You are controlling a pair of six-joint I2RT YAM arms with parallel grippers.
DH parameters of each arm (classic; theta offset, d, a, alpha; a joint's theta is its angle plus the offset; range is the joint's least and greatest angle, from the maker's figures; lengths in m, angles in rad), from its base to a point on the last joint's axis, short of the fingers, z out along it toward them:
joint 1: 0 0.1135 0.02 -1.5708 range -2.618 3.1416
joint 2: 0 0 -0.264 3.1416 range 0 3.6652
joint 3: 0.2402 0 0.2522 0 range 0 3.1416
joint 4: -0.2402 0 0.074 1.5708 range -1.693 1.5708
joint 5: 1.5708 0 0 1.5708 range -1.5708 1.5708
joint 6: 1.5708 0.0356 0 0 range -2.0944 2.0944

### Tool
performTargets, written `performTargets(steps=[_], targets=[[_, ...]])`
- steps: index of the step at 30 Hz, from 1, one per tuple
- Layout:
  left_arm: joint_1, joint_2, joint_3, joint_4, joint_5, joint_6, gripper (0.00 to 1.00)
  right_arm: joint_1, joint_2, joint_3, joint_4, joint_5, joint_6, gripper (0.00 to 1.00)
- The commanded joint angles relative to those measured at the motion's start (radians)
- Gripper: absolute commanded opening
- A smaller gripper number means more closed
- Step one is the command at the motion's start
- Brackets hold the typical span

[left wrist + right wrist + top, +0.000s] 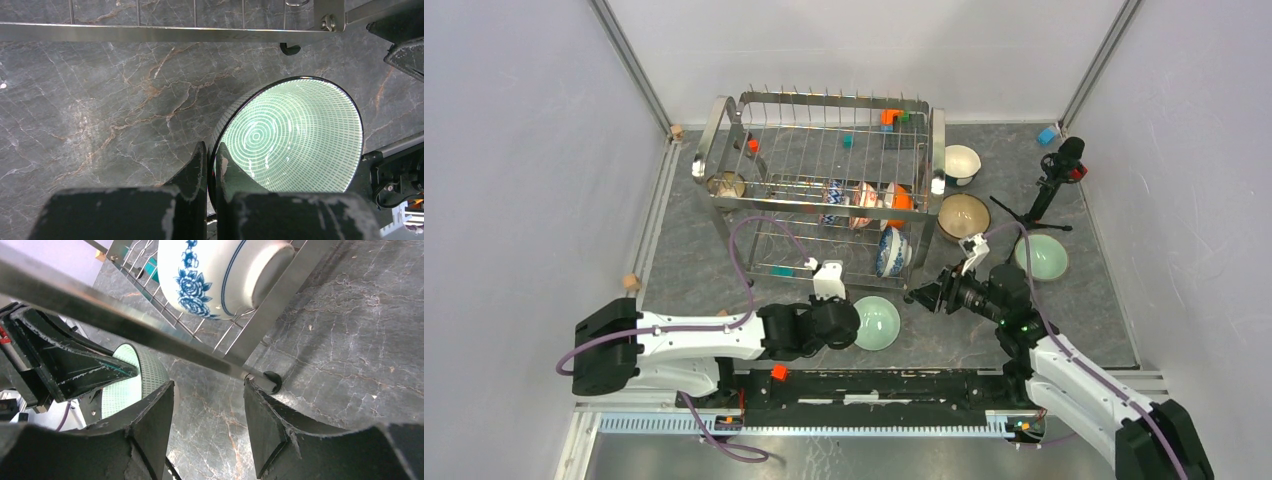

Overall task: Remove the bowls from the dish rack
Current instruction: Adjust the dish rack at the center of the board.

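Note:
The chrome dish rack (824, 165) stands mid-table. It holds a bowl at the upper left (726, 184), several patterned bowls in the middle (864, 205) and a blue-patterned bowl (892, 250) on the lower tier, also in the right wrist view (215, 275). My left gripper (849, 322) (211, 155) is shut on the rim of the teal-and-white bowl (876, 322) (295, 135), low in front of the rack. My right gripper (921, 296) (209, 405) is open and empty by the rack's front right foot (272, 382).
A white bowl (961, 163), a brown bowl (964, 216) and a pale green bowl (1041, 256) sit on the table right of the rack. A black tripod stand (1054, 180) is at the far right. Small coloured blocks (889, 117) lie under the rack.

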Motion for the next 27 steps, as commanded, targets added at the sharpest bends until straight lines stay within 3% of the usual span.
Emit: performTargets(steps=[1, 12, 22, 27], targets=[[0.009, -0.02, 0.024, 0.045, -0.052, -0.013, 0.02, 0.003, 0.068, 0.059, 0.13, 0.021, 0.006, 0.59], [0.067, 0.014, 0.022, 0.081, -0.016, 0.016, 0.02, 0.003, 0.253, 0.163, 0.161, 0.054, -0.05, 0.59], [0.15, 0.035, 0.041, 0.115, 0.042, 0.072, 0.02, -0.017, 0.403, 0.338, 0.076, 0.113, -0.126, 0.62], [0.173, 0.043, 0.05, 0.121, 0.072, 0.091, 0.02, -0.018, 0.389, 0.374, -0.096, 0.11, -0.218, 0.77]])
